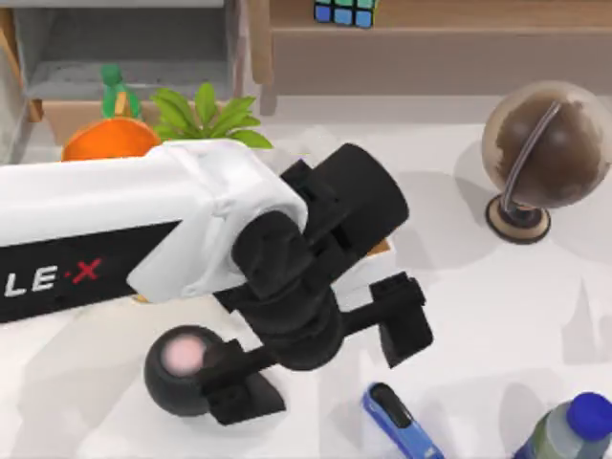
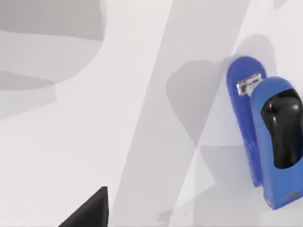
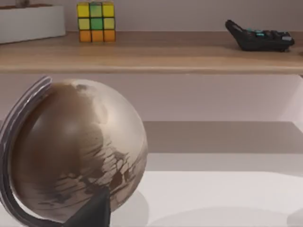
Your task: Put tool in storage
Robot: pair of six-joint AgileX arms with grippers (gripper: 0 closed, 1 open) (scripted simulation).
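The tool (image 1: 399, 421) is a flat blue bar with a black oval slot, lying on the white table near its front edge. In the left wrist view the tool (image 2: 267, 142) lies off to one side. My left gripper (image 1: 325, 373) hovers over the table just left of and behind the tool, open, with nothing between its widely spread fingers (image 1: 406, 325). One dark fingertip (image 2: 90, 213) shows in the left wrist view. A pale box with a wooden edge (image 1: 382, 251) peeks out from under the left wrist; whether it is the storage I cannot tell. A dark tip of my right gripper (image 3: 94, 213) faces the globe.
A black ball with a pink spot (image 1: 182, 361) sits by the left finger. A brown globe (image 1: 540, 153) stands at the right, a blue-capped bottle (image 1: 574, 430) at the front right. An orange carrot toy (image 1: 110, 139) and a leafy plant (image 1: 206, 115) stand behind the arm. The shelf holds a colour cube (image 3: 95, 22) and a calculator (image 3: 258, 35).
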